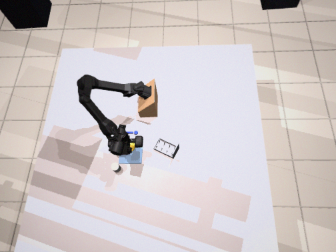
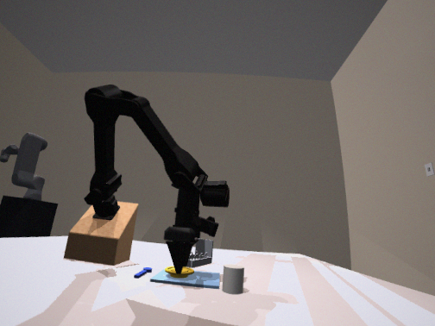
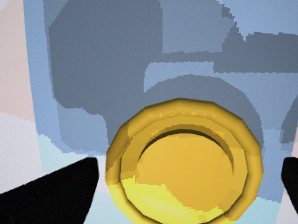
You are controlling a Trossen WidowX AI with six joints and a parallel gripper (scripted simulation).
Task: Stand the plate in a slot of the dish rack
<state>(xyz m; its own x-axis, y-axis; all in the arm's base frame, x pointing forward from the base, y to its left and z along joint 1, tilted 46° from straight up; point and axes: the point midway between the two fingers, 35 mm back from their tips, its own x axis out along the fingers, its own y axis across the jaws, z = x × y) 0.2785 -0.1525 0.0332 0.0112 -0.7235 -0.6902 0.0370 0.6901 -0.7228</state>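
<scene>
The yellow round plate (image 1: 133, 146) (image 2: 171, 270) (image 3: 170, 167) lies flat, face up, on a thin blue mat (image 1: 125, 161) (image 2: 207, 279) (image 3: 75, 132). My gripper (image 2: 179, 272) (image 3: 190, 168) points down at the plate, open and empty. In the wrist view its fingertips stand on either side of the plate, with a gap at each side. In the exterior view a finger overlaps the plate, low over the mat. The arm covers part of the plate in the top view. The dish rack (image 1: 175, 151) (image 2: 203, 262) stands apart from the mat, with small pegs inside.
A grey cylinder (image 1: 115, 167) (image 2: 233, 279) stands near the mat's corner. A small blue tool (image 1: 135, 133) (image 2: 142, 272) lies beyond the opposite edge of the mat. The arm's base sits on a sloped wooden block (image 1: 149, 109) (image 2: 97, 247).
</scene>
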